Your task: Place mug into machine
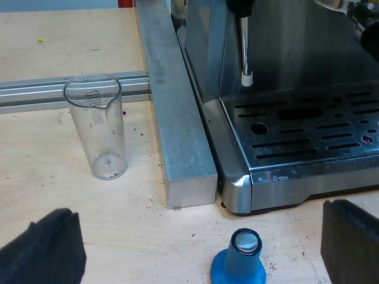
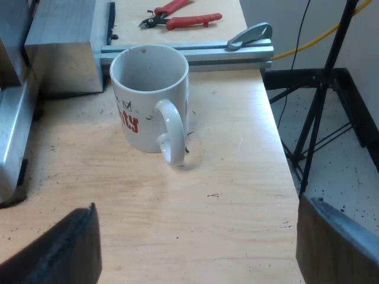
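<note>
Progress so far: basically zero, as far as I can judge. White mug point(image 2: 148, 100) with red lettering stands upright and empty on the wooden table point(image 2: 237, 189), nowhere near being in the machine. From the right gripper point(image 2: 198, 242) it sits at roughly 11 o'clock and well ahead, with its handle point(image 2: 170, 133) sticking out at about 5 o'clock, toward the gripper. The right fingers are spread wide with nothing between them, and they aren't touching the mug. Red-handled pliers point(image 2: 180, 16) lie beyond the mug, past an aluminium rail point(image 2: 189, 54).

Same story at the left gripper point(image 1: 195, 245): fingers splayed apart, holding nothing, with a blue tamper point(image 1: 238, 263) on the table just ahead at around 1 o'clock. The espresso machine point(image 1: 278, 53) has nothing on its slotted drip tray point(image 1: 308, 127) that I can see, so the landing spot under the steam wand point(image 1: 244, 47) looks free. A measuring glass point(image 1: 100, 127) stands at about 11 o'clock, near a metal block point(image 1: 177, 118).

What's left, I reckon: everything. Reach, grab the mug, carry it over, set it on the tray.
</note>
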Tool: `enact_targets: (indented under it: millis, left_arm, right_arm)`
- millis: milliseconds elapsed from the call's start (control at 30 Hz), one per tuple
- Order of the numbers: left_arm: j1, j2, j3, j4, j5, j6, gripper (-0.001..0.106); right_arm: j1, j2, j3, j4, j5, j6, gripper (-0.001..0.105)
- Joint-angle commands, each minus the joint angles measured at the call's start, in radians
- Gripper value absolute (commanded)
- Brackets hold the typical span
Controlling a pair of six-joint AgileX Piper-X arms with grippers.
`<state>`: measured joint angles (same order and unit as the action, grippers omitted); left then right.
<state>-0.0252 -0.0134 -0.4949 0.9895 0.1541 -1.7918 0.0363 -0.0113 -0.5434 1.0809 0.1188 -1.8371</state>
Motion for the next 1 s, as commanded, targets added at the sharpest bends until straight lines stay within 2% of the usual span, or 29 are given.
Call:
enact_targets:
  millis: [33, 267, 400, 533, 600, 733, 900, 1000]
  left_arm:
    - [0.000, -0.137, 0.007, -0.023, -0.009, 0.002, 0.082]
    - [0.000, -0.137, 0.008, -0.031, -0.006, 0.002, 0.082]
    - [0.000, -0.116, 0.008, -0.031, 0.064, 0.002, 0.082]
    - [-0.029, -0.059, 0.008, -0.055, 0.132, 0.002, 0.082]
    - [-0.073, -0.017, 0.008, -0.104, 0.180, 0.002, 0.082]
    - [-0.186, 0.065, 0.008, -0.161, 0.226, 0.002, 0.082]
    - [-0.327, 0.160, 0.008, -0.197, 0.315, 0.002, 0.082]
    - [-0.370, 0.192, 0.011, -0.216, 0.342, 0.002, 0.082]
  right_arm:
    - [-0.002, -0.040, -0.004, -0.007, -0.001, -0.007, 0.070]
    - [-0.002, -0.040, -0.004, -0.007, -0.001, -0.006, 0.070]
    - [-0.002, -0.028, -0.009, -0.006, -0.004, -0.054, 0.070]
    - [-0.002, 0.024, -0.037, 0.007, -0.012, -0.053, 0.070]
    - [0.023, 0.107, -0.084, 0.006, -0.030, -0.053, 0.070]
    - [0.073, 0.228, -0.130, 0.028, -0.053, -0.053, 0.070]
    - [0.100, 0.361, -0.142, 0.076, -0.059, -0.049, 0.070]
    - [0.100, 0.420, -0.142, 0.076, -0.059, -0.041, 0.070]
